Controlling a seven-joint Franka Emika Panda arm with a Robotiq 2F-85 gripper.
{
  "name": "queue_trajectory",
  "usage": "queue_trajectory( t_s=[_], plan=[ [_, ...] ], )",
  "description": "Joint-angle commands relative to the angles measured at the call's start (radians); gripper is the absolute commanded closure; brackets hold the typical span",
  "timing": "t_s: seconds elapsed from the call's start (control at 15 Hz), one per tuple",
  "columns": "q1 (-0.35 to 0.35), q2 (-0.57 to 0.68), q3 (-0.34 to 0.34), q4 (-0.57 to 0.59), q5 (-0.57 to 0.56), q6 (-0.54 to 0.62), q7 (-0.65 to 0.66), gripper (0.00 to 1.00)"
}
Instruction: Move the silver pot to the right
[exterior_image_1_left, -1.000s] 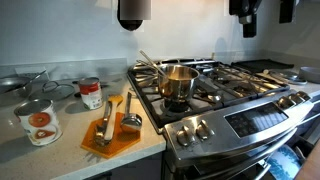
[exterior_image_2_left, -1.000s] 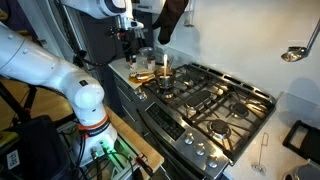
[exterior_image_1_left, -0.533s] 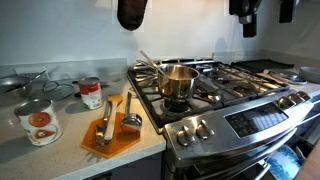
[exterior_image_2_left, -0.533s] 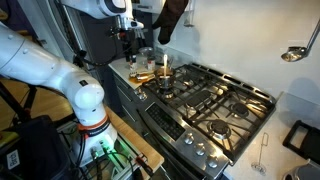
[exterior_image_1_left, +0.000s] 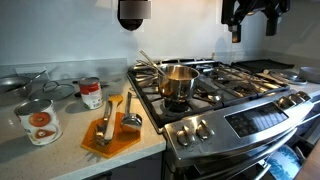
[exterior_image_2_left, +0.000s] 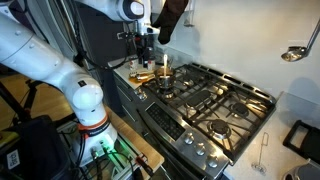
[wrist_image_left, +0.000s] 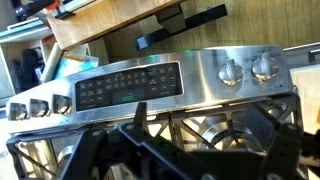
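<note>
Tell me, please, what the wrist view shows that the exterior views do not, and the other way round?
Only the wrist view shows up close the rows of keys on the black control panel of the stainless steel gas stove. Only the exterior views show the small shiny silver pot, the labelled tin cans, the orange cutting board and the white robot arm. Both share the stove's round silver knobs, its black burner grates and the dark open gripper.

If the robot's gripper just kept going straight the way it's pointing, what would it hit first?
Most likely the black iron grate of the gas stove. In the wrist view the open gripper points down at it with nothing in between, though depth is hard to judge. The shiny silver pot is not in that line.
</note>
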Motion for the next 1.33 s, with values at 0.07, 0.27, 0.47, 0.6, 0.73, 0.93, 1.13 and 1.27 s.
queue_trajectory(
  t_s=[0.07,0.27,0.47,0.6,0.73,0.93,1.13,1.27],
  plan=[
    [-0.028,0.151,-0.094,0.073,0.043,0.09,-0.044,0.0],
    [-0.031,0.237,-0.138,0.119,0.06,0.158,-0.085,0.0],
    [-0.036,0.325,-0.17,0.172,0.076,0.226,-0.111,0.0],
    [-0.034,0.374,-0.18,0.198,0.065,0.266,-0.129,0.0],
    [-0.029,0.414,-0.187,0.214,0.055,0.314,-0.166,0.0],
    [-0.024,0.465,-0.188,0.221,0.044,0.391,-0.212,0.0],
    [-0.022,0.455,-0.187,0.213,0.041,0.38,-0.192,0.0],
    [-0.022,0.463,-0.187,0.221,0.041,0.381,-0.196,0.0]
  ],
)
